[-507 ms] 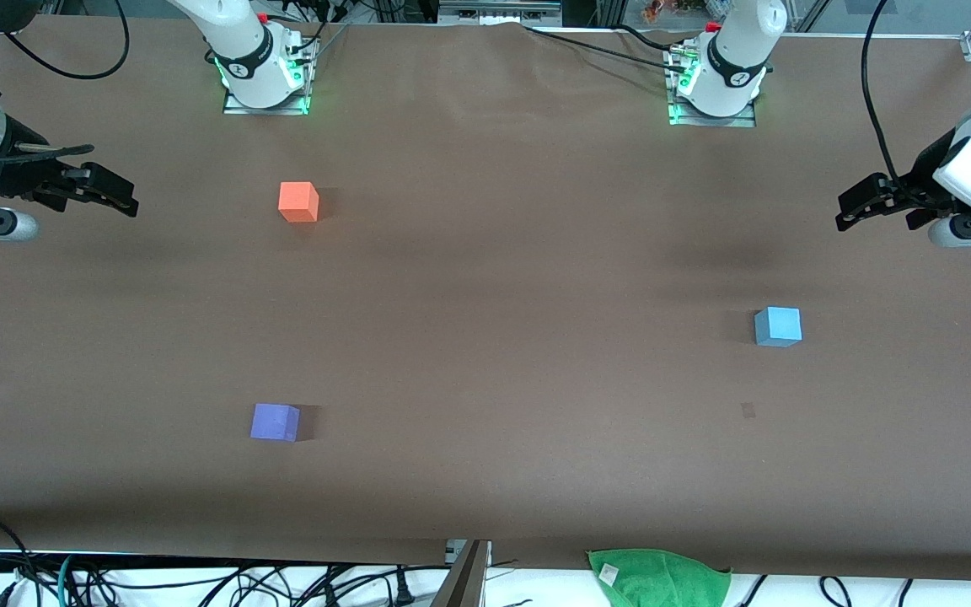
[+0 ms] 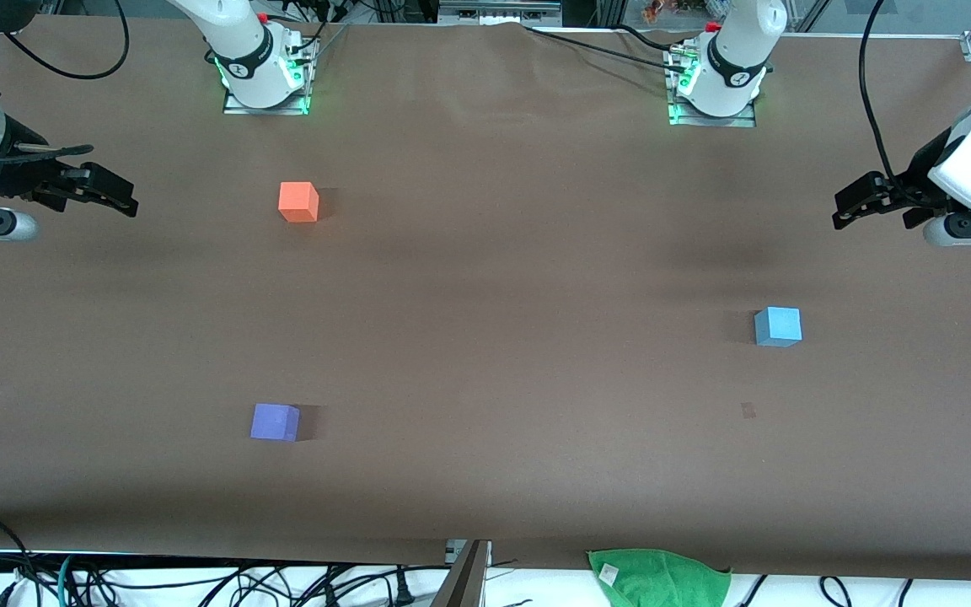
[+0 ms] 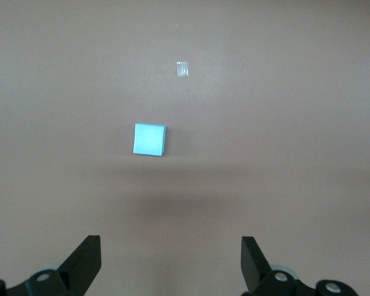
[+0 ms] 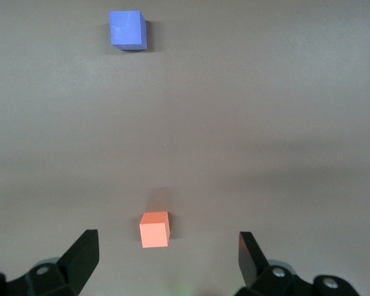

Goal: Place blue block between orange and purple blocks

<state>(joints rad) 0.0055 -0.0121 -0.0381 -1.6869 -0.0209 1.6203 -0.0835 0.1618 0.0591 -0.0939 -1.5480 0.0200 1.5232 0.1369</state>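
Sky-blue, the blue block [image 2: 778, 326] sat untouched on the tabletop [image 2: 519, 337] toward the left arm's end, well apart from the orange block [image 2: 298, 201] and the purple block [image 2: 275, 421], so the whole task was apparently left to do. Both the left hand [image 2: 846, 206] and the right hand [image 2: 119, 196] hung open and empty over their ends of the tabletop, neither near a block.

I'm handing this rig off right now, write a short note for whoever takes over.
Left hand: open, empty, in the air at the left arm's end of the table.
Right hand: open, empty, waiting at the right arm's end.
Blue block: on the table toward the left arm's end, untouched.
Orange block and purple block: toward the right arm's end, purple nearer the front camera, with a gap between them.
Done: nothing.
Left: pick up the blue block and set it in that gap.
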